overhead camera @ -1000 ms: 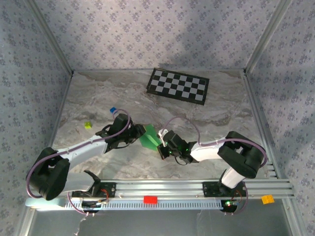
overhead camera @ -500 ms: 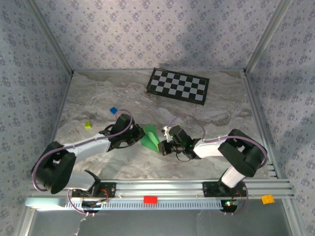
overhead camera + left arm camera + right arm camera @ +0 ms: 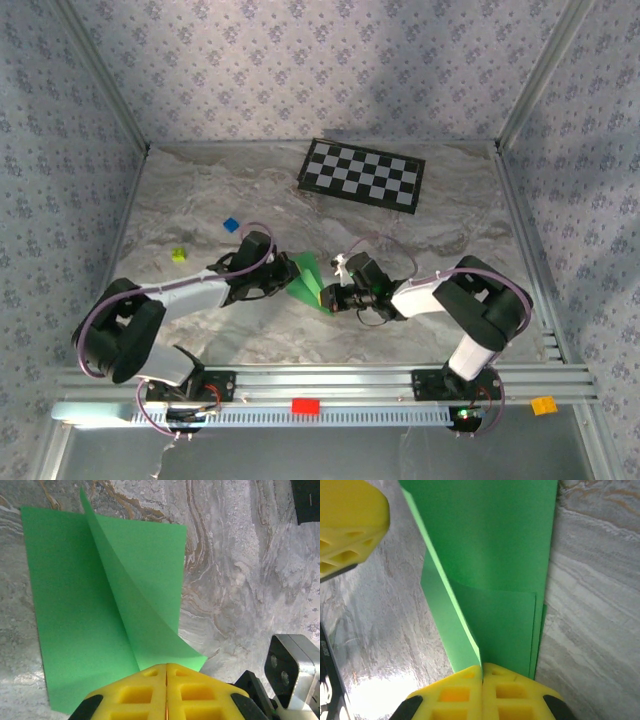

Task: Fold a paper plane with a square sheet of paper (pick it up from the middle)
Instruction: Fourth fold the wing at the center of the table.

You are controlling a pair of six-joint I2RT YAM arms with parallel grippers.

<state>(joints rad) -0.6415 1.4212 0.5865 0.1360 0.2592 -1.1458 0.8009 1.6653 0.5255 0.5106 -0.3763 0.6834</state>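
Paper: 1 green sheet (image 3: 305,276), pinched by L gripper (image 3: 166,668) & R gripper (image 3: 482,669); 1 checkerboard (image 3: 362,173).

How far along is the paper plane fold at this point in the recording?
Done: the green sheet shows a centre fold, one flap standing up from the table. In hand: the left claw and right claw are each shut on an end of that fold. Left: no pointed nose or wings show, so most of the folding remains.
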